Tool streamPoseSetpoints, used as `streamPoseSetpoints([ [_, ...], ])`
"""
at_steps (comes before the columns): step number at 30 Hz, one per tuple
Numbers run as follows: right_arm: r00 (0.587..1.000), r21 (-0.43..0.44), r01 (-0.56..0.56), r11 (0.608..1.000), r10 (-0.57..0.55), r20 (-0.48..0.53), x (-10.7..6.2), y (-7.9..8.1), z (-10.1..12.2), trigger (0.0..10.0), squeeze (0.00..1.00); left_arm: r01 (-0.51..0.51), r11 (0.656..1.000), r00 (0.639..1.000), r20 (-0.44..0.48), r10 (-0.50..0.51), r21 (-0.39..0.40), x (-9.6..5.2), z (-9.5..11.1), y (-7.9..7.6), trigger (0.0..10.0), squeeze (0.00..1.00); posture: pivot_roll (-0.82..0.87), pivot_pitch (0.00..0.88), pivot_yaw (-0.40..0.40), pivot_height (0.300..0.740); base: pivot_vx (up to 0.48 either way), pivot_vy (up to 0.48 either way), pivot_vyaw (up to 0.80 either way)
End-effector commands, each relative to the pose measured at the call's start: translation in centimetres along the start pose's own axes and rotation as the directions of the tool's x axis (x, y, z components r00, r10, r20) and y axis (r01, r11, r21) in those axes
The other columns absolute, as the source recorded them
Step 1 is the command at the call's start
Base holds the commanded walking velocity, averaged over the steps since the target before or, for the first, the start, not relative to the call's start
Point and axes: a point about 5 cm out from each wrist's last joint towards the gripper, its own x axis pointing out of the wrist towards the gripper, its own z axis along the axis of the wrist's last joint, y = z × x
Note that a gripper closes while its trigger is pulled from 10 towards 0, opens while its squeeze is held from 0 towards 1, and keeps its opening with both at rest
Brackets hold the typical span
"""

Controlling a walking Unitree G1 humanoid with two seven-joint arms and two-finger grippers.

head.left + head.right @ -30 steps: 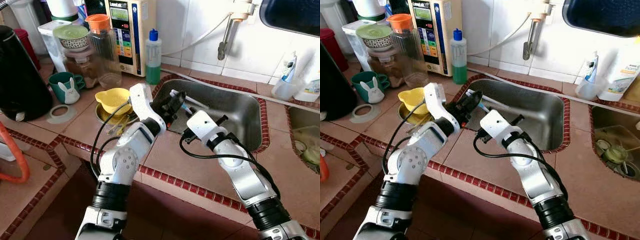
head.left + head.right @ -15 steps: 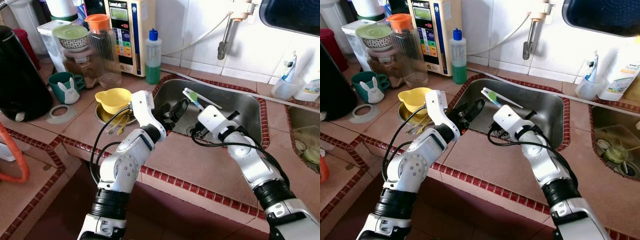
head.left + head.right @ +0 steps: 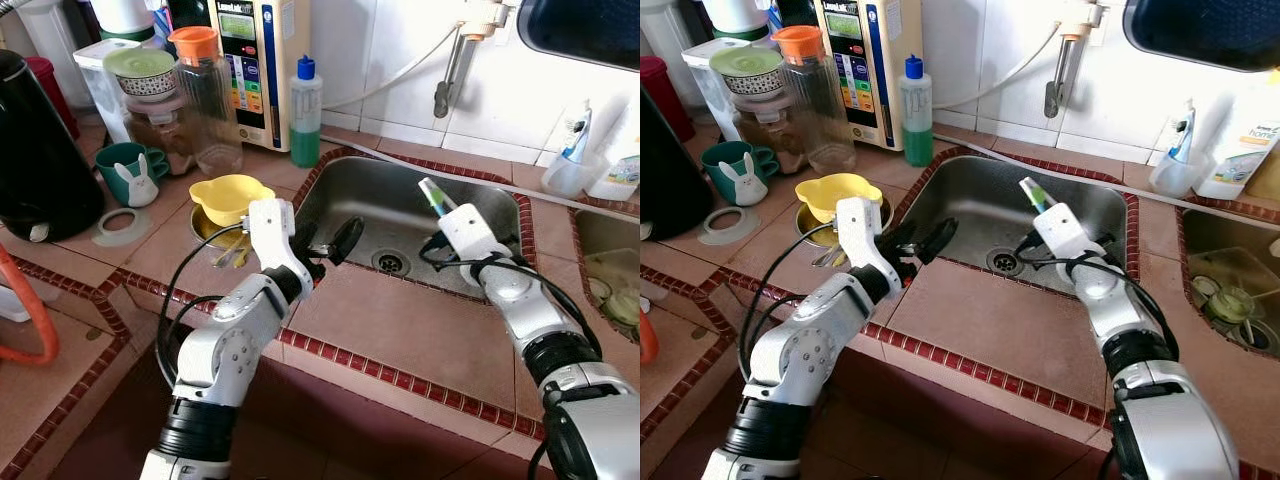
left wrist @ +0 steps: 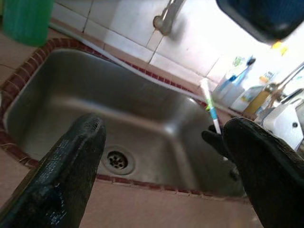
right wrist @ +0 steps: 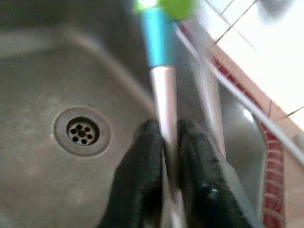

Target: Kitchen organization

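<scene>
I have the right gripper (image 5: 166,142) with its jaws clenched on the white toothbrush with blue and green neck (image 3: 432,193), held upright over the stainless steel sink (image 3: 400,215), presumably to carry it out, while the left gripper (image 4: 161,156) hovers at the sink's near edge, jaws released.

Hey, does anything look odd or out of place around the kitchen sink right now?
Yes: a toothbrush is in the kitchen, pinched upright in the right gripper over the sink. The left gripper hovers open at the sink's edge.

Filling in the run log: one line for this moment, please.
right gripper: shut on toothbrush, over sink | left gripper: open, at sink edge
</scene>
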Motion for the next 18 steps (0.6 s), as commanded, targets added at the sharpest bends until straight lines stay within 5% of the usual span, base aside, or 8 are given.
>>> streamPoseSetpoints([
  [1, 1.0, 0.039, -0.003, 0.999, 0.004, -0.029, 0.2, -0.2, -0.1, 10.0, 1.0, 0.02, 0.999, 1.0, 0.003, -0.02, 0.025, -0.2, 0.0, -0.4, 10.0, 1.0, 0.15, 0.0, -0.004, 0.74, 0.0, 0.0, 0.0],
  [5, 0.996, 0.113, -0.054, 0.992, 0.062, -0.066, 0.1, 0.4, -0.8, 10.0, 1.0, 0.02, 0.999, 1.0, -0.003, -0.019, 0.042, -0.2, -0.1, -0.4, 10.0, 1.0, 0.15, 0.0, -0.009, 0.74, 0.0, 0.0, 0.0],
  [18, 0.992, 0.13, -0.063, 0.99, 0.077, -0.105, 0.0, 0.4, -1.6, 10.0, 1.0, 0.035, 0.995, 0.999, -0.043, -0.031, 0.092, -0.4, -0.8, -0.1, 10.0, 1.0, 0.14, 0.0, 0.0, 0.74, 0.0, 0.0, 0.0],
])
